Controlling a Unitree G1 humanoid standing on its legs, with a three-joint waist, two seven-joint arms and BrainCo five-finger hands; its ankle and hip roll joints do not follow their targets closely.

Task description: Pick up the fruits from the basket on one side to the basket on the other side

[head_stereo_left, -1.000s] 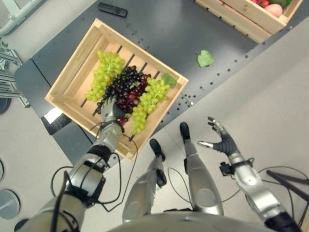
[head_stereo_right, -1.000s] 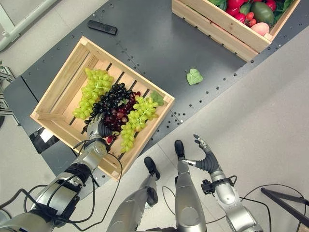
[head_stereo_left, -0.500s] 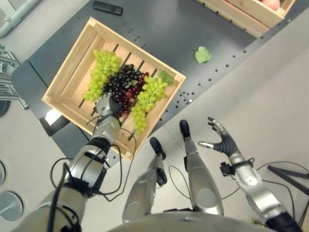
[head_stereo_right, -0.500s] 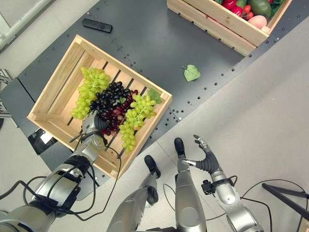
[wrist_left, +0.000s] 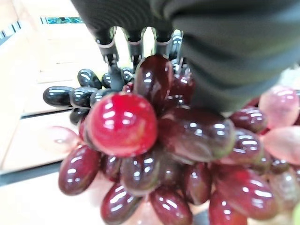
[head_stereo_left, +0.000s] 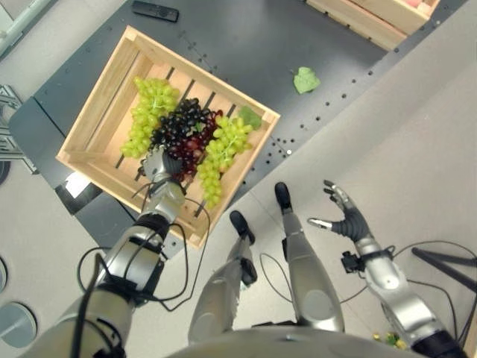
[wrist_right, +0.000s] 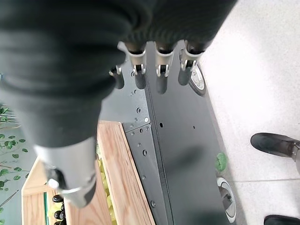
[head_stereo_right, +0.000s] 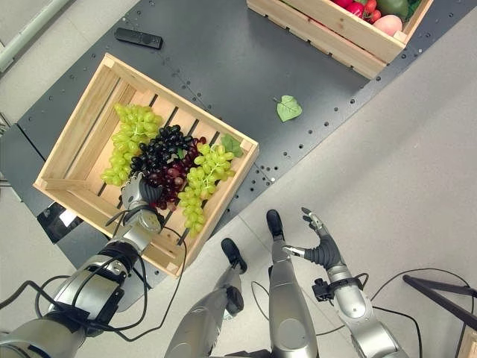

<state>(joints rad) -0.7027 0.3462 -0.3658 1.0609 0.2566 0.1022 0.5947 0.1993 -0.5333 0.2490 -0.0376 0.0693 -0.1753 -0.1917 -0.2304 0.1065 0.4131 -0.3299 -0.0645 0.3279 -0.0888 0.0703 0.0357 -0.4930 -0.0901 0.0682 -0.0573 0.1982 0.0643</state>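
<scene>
Wooden slats pretty much run this scene: a pale wooden crate (head_stereo_right: 71,138) sits on the dark table (head_stereo_right: 223,52), and inside it are two bunches of green grapes, one toward the far-left side (head_stereo_right: 123,142) and one toward the near-right side (head_stereo_right: 200,183), with a bunch of black grapes (head_stereo_right: 160,145) and a bunch of dark red grapes (head_stereo_right: 170,179) squeezed between them. A green leaf (head_stereo_right: 232,145) is tucked in at the crate's right corner, and another loose leaf (head_stereo_right: 288,109) lies on the bare table between this crate and a second wooden crate (head_stereo_right: 328,33) at the top right, which already holds red, green and peach-coloured fruit. A black remote (head_stereo_right: 139,37) lies on the table just past the first crate. The left hand (head_stereo_right: 139,195) reaches over the crate's near wall and is down in the grapes, right against the red bunch, with the black grapes just beyond. In the left wrist view the red grapes (wrist_left: 154,154) sit pressed up under the palm and the fingers (wrist_left: 108,51) reach past them toward the black ones, but I can't tell if the hand has closed on anything. The right hand (head_stereo_right: 320,246) hangs over the floor well away from the table, fingers spread and holding nothing.
</scene>
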